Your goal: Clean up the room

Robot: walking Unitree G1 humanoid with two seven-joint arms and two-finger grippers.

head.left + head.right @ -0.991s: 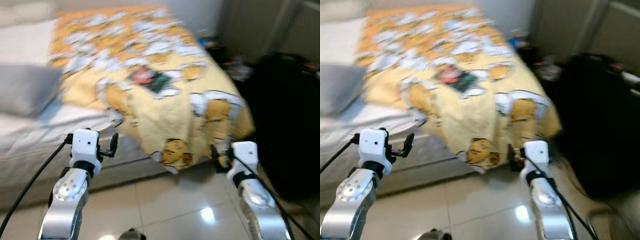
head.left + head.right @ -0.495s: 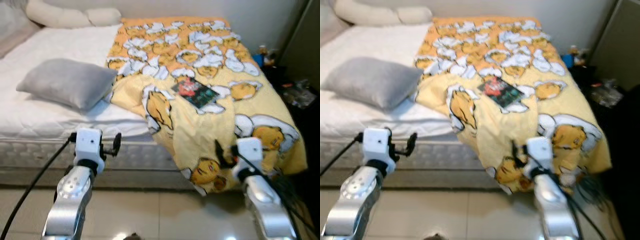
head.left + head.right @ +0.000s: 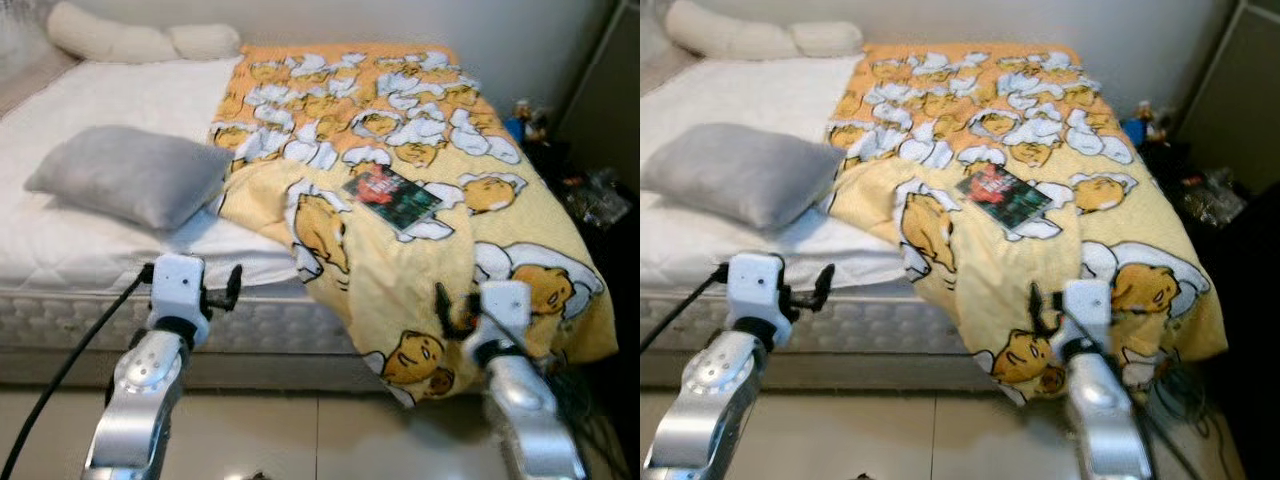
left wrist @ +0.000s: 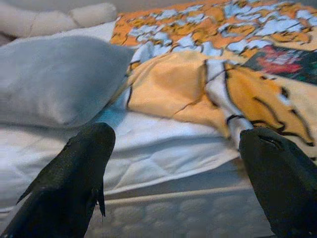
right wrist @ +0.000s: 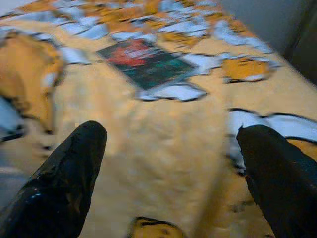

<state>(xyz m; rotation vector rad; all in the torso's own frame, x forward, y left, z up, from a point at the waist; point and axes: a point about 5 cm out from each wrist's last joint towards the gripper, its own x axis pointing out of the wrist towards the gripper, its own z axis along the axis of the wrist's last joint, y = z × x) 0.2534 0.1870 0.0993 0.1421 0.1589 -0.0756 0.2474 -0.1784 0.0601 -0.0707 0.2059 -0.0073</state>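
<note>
Right now the robot stands at the side of the bed [image 3: 90, 260], both arms raised before it. The left claw [image 4: 173, 173] hangs with its fingers spread wide and nothing between them, aimed at the mattress edge near the grey pillow [image 3: 130, 172]. The right claw [image 5: 168, 168] is likewise spread and empty, just over the hanging fold of the yellow blanket [image 3: 400, 270]. A dark book [image 3: 391, 195] lies flat on the blanket, near its middle, well apart from both claws. It looks thin, light and fairly stiff, likely with a slick cover; lying on soft cloth, it should sink under pressure. Probably best to pinch it at the near corner or edge, where a finger can slip beneath.
</note>
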